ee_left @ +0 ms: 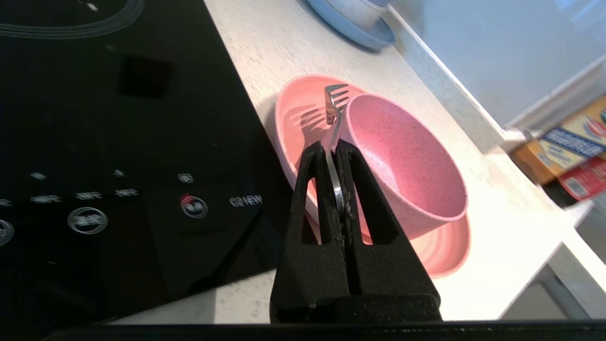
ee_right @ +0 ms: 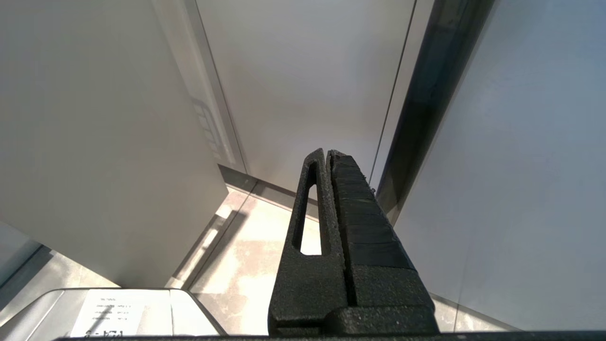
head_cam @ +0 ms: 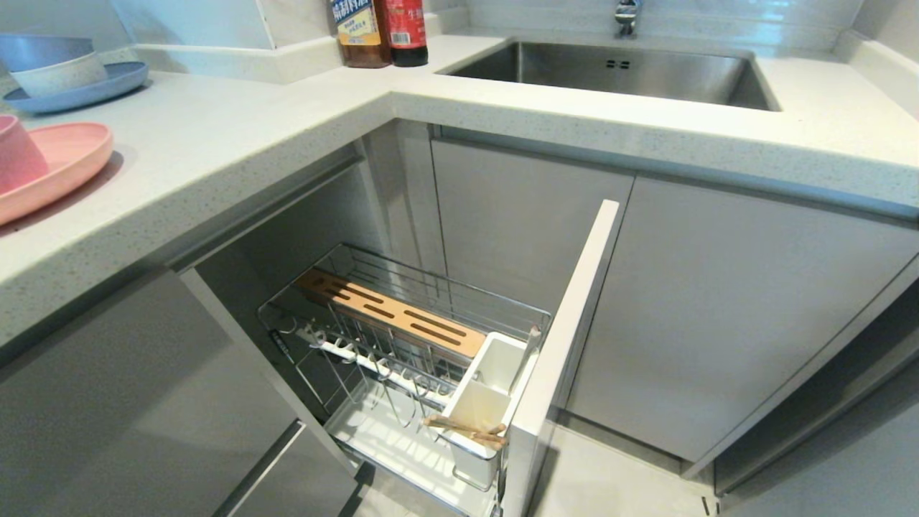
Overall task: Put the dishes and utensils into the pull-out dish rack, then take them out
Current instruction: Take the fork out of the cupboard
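My left gripper (ee_left: 330,148) is shut on the silver fork (ee_left: 334,111), whose tines hang over the pink plate (ee_left: 293,118) beside the rim of the pink bowl (ee_left: 402,156). The bowl stands on that plate on the white counter. In the head view the plate (head_cam: 68,161) and bowl (head_cam: 16,154) sit at the far left, and neither arm shows. The pull-out dish rack (head_cam: 402,337) stands pulled out below the counter. The wooden chopsticks (head_cam: 467,429) lie across its white utensil cup (head_cam: 488,395). My right gripper (ee_right: 326,154) is shut on nothing, parked down by the cabinets.
A black cooktop (ee_left: 118,142) lies beside the pink plate. A blue plate with stacked bowls (head_cam: 68,75) stands further back on the counter. Two bottles (head_cam: 380,32) stand in the corner by the steel sink (head_cam: 617,72). The rack's pale front panel (head_cam: 567,337) juts into the floor space.
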